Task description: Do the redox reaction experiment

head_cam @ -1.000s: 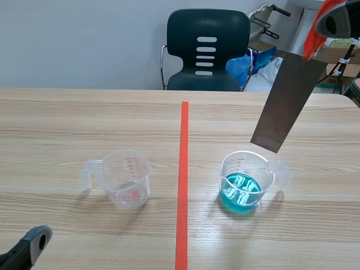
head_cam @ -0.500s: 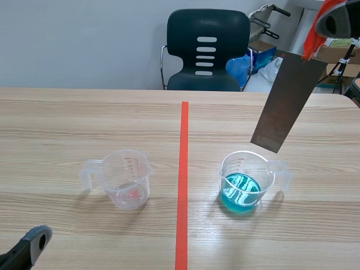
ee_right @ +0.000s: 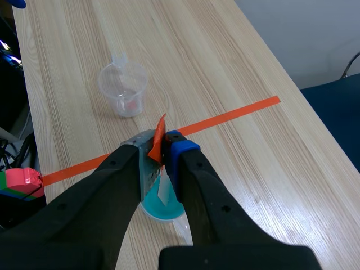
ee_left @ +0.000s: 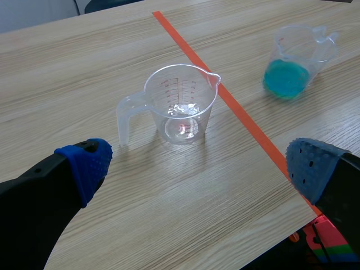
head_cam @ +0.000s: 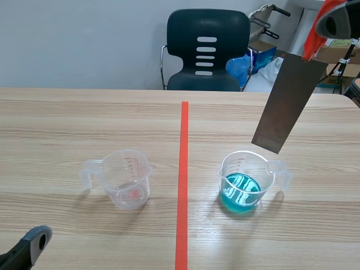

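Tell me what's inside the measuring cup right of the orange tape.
Only blue liquid shows, pooled at the bottom of the cup. The metal strip, held by the right gripper, hangs above the rim, not dipped. Nothing covers its opening.

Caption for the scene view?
Right gripper holds a grey metal strip above the blue-liquid beaker; a second clear beaker stands across the tape line.

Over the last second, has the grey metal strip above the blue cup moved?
No. The metal strip has its lower end just above the rim of the blue-liquid beaker, exactly as before.
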Motion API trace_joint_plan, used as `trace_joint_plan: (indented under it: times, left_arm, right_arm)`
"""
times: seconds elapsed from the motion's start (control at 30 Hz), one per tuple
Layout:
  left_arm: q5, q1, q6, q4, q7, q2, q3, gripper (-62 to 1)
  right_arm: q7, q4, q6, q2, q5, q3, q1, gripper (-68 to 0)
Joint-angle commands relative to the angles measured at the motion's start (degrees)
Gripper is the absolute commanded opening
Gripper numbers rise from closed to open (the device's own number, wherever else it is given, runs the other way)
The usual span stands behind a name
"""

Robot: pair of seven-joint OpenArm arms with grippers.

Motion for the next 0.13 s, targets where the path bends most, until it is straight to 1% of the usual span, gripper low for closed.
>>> trace_joint_plan:
  times: [0.0, 0.1]
  left_arm:
    - [-0.1, -0.2, -0.1, 1.0, -0.9, 0.3, -0.2, 1.4]
    - [-0.1, -0.2, -0.1, 1.0, -0.9, 0.3, -0.2, 1.4]
  right_arm:
    - [0.9, 0.4, 0.4, 0.2, 0.8, 0.4, 0.6, -66.6]
    - [0.9, 0.4, 0.4, 0.2, 0.8, 0.4, 0.6, -66.6]
